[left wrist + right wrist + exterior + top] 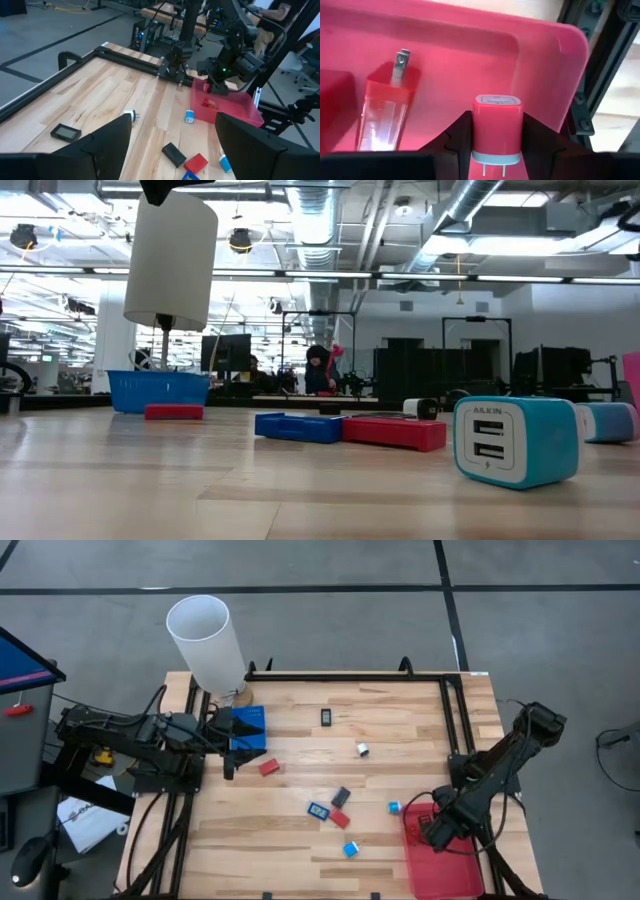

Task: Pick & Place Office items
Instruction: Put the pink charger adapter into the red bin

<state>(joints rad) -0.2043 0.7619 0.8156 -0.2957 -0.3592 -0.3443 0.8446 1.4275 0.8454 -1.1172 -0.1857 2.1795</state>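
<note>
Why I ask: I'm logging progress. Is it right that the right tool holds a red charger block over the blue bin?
Not quite. The right tool does hold a red charger block, but over the red tray, not the blue bin, as the right wrist view shows.

A light wooden table [300,750] carries a blue bin [247,730] near its left edge, a red tray [445,865] at the front-right corner, and small office items [341,797] scattered mid-table.
</note>
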